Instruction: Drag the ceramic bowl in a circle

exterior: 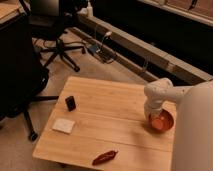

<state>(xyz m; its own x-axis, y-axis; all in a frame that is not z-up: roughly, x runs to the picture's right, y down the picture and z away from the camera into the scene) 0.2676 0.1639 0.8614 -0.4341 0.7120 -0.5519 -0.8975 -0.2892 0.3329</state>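
The ceramic bowl (163, 121) is round and orange-red with a paler inside. It sits on the wooden table (110, 125) close to its right edge. My gripper (152, 116) comes down from the white arm (159, 93) and meets the bowl at its left rim. The arm's large white body covers the table's right end.
A small black object (71, 103) stands at the table's left. A white flat pad (64, 125) lies near the left front. A red chili pepper (105, 157) lies at the front edge. Office chairs (60, 45) stand on the floor beyond the table.
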